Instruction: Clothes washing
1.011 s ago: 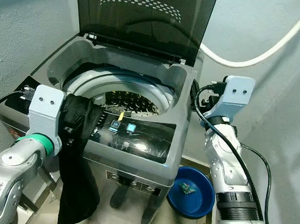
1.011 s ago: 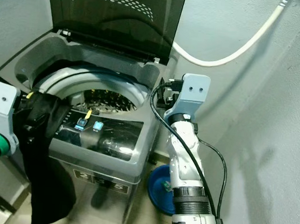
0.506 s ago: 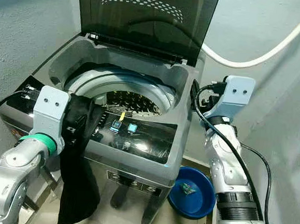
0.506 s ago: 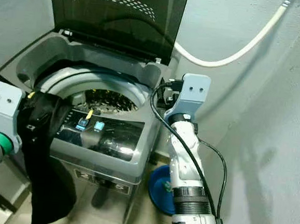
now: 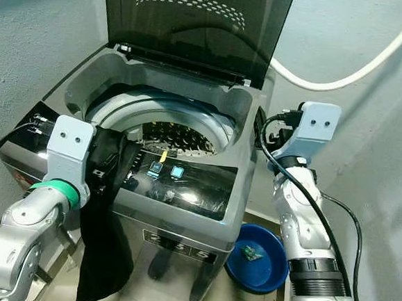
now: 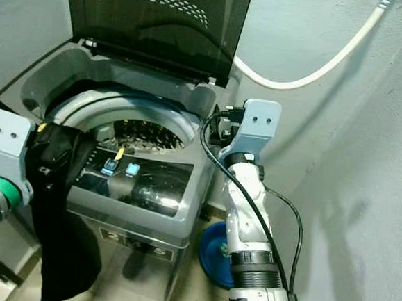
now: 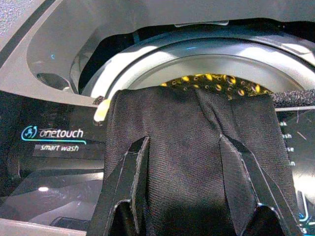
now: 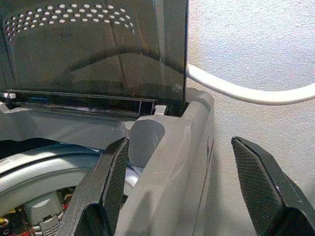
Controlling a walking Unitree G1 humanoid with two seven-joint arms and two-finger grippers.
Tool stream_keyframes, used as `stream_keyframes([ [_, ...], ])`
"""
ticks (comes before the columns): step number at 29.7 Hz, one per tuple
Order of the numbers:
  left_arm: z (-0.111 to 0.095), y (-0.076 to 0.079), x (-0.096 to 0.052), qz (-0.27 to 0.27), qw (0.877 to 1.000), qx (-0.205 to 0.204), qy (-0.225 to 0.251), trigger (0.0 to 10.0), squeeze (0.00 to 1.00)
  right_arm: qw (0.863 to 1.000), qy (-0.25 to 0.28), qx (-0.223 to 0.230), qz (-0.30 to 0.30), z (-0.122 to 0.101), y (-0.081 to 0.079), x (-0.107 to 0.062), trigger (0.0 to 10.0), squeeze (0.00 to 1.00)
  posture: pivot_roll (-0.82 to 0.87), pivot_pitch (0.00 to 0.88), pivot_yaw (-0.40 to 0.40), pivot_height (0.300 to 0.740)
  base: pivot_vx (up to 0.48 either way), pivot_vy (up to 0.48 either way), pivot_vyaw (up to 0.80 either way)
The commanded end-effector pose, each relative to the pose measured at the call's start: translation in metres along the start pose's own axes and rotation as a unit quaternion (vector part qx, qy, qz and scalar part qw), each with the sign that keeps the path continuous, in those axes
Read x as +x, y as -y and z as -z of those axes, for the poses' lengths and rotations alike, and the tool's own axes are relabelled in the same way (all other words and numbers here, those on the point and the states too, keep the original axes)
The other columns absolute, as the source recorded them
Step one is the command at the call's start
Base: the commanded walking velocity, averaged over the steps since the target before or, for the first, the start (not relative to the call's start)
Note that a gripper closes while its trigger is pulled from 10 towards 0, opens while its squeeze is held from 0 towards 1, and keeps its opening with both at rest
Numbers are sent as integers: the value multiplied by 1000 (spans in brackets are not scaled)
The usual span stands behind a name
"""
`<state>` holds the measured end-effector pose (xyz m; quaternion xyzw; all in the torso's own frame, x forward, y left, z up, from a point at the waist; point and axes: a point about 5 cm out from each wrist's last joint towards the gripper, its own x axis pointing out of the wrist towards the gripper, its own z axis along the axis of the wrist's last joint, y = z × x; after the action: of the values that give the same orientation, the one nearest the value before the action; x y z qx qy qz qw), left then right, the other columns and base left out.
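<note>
From the head views, the washing machine (image 5: 184, 184) stands lid (image 5: 197, 21) up; the left gripper (image 5: 106, 164) at its front rim is clamped on a black garment (image 5: 102, 254) hanging outside. A blue basin (image 5: 256, 258) sits beside it on the floor. In the left wrist view, cloth drapes both fingers (image 7: 133, 172) before the drum (image 7: 216, 81). In the right wrist view, the right gripper (image 8: 192, 191) stands apart, straddling the machine's corner.

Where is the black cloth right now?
The cloth hangs from the left tool at the washer's front left corner, its top lying over the panel edge and the rest dangling down the front toward the floor.
</note>
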<state>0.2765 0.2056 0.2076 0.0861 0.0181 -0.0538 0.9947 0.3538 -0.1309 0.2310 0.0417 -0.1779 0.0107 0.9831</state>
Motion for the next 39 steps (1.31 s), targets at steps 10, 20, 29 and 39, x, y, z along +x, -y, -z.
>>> stream_keyframes([
  [10,-13,-3,-2,-28,999,-13,44,0,0,1000,1,-1,7,1,3,-1,10000,0,184,36,1,740,0,0,0],
  [20,-61,-3,9,-8,988,7,153,10000,1000,1000,0,2,4,2,1,0,10000,0,199,36,-12,740,0,0,0],
  [29,-81,8,45,43,984,11,173,10000,0,1000,1,12,-14,2,-11,4,10000,0,180,31,12,740,0,0,0],
  [39,-45,22,1,42,993,-25,109,10000,0,1000,0,15,-1,6,-7,-1,10000,0,187,22,29,740,0,0,0],
])
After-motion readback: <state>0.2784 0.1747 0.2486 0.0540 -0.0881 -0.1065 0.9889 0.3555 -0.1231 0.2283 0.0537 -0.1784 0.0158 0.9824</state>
